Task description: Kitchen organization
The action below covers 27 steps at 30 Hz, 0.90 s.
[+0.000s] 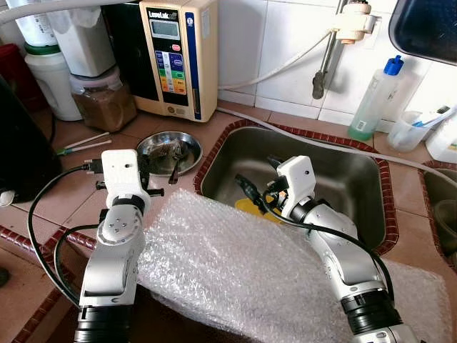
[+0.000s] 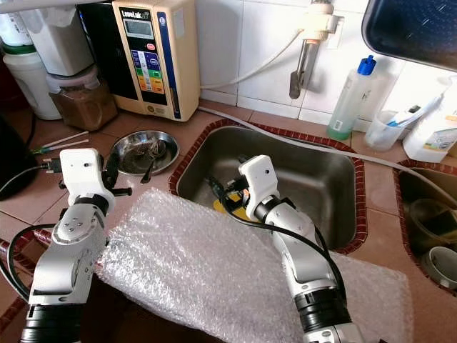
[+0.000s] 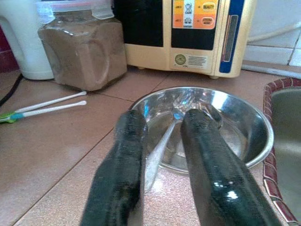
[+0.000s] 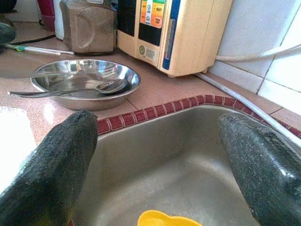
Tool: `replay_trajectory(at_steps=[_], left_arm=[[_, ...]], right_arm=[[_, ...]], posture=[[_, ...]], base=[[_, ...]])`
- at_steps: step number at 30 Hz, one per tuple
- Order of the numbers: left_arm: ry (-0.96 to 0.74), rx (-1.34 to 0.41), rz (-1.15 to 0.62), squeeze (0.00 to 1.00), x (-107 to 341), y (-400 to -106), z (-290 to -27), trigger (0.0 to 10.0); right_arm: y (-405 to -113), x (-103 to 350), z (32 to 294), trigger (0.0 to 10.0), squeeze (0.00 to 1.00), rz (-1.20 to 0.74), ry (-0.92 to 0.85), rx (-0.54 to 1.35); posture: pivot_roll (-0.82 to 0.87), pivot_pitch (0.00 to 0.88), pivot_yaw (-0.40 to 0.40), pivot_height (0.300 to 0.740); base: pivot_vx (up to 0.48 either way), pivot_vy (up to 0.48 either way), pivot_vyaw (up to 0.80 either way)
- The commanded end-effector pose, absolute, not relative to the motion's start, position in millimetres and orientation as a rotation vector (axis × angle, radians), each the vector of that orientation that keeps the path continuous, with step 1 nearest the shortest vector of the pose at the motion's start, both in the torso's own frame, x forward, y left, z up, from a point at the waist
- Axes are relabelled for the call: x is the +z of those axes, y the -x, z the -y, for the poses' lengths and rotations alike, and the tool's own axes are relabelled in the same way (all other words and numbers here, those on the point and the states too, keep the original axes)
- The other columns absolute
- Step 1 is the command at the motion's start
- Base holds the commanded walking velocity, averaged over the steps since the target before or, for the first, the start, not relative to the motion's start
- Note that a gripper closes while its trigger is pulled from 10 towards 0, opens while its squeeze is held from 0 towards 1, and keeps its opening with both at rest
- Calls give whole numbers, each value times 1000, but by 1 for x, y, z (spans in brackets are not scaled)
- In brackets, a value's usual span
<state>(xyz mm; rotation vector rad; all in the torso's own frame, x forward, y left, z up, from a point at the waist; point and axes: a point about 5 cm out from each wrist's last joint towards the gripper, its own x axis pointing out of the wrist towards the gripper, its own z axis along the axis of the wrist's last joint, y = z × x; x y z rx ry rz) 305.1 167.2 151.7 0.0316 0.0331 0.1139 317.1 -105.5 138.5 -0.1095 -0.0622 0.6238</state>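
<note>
A steel bowl (image 1: 169, 150) sits on the tiled counter left of the sink (image 1: 343, 179), with a spoon (image 3: 162, 141) lying in it, handle over the rim. My left gripper (image 1: 161, 170) hovers at the bowl's near edge, open, and the spoon handle runs between its fingers (image 3: 127, 155). Over the sink's left rim, my right gripper (image 1: 255, 171) is spread wide open and holds nothing. A yellow object (image 1: 250, 207) lies on the sink floor just below it. In the right wrist view the bowl (image 4: 84, 84) and spoon (image 4: 84, 90) lie beyond the left finger.
A sheet of bubble wrap (image 1: 228, 264) covers the counter's front edge under my right arm. Behind the bowl stand a water ioniser (image 1: 178, 57), a jar of brown powder (image 1: 103, 100) and white containers. A tap (image 1: 325, 64), green bottle (image 1: 375, 100) and plastic jug (image 1: 410, 132) sit behind the sink.
</note>
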Motion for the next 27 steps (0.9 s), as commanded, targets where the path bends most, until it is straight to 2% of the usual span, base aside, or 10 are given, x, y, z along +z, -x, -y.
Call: replay_trajectory(at_steps=[1, 9, 18, 23, 24, 25, 26, 27], left_arm=[[-40, 82, -38, 1000, 149, -303, -163, 10000], [-74, 84, -58, 1000, 147, -302, -161, 10000], [-145, 178, -95, 1000, 148, -322, -196, 10000], [-137, 167, -125, 1000, 142, -328, -197, 10000], [-132, 154, -131, 937, 141, -330, -195, 10000], [-129, 138, -134, 251, 141, -332, -193, 10000], [-120, 119, -134, 0, 141, -336, -190, 10000], [-104, 107, -131, 0, 142, -338, -187, 10000]], right_arm=[[-318, 139, 106, 10000, 0, 60, 115, 622], [-318, 138, 106, 10000, 0, 56, 119, 622], [-316, 135, 105, 10000, 0, 46, 126, 621], [-315, 135, 105, 10000, 0, 45, 125, 619], [-315, 135, 105, 10000, 0, 45, 126, 620], [-315, 135, 105, 10000, 0, 45, 127, 621], [-314, 135, 105, 10000, 0, 46, 130, 621], [-314, 135, 106, 10000, 0, 45, 131, 619]], posture=[[88, 0, 24, 740], [87, 0, 22, 740], [79, 0, 28, 740], [69, 0, 30, 740], [65, 0, 31, 740], [64, 0, 31, 740], [60, 0, 32, 740], [60, 0, 33, 740]], base=[[0, 0, 0], [0, 0, 0], [0, 0, 0], [0, 0, 0], [0, 0, 0], [0, 0, 0], [0, 0, 0], [0, 0, 0]])
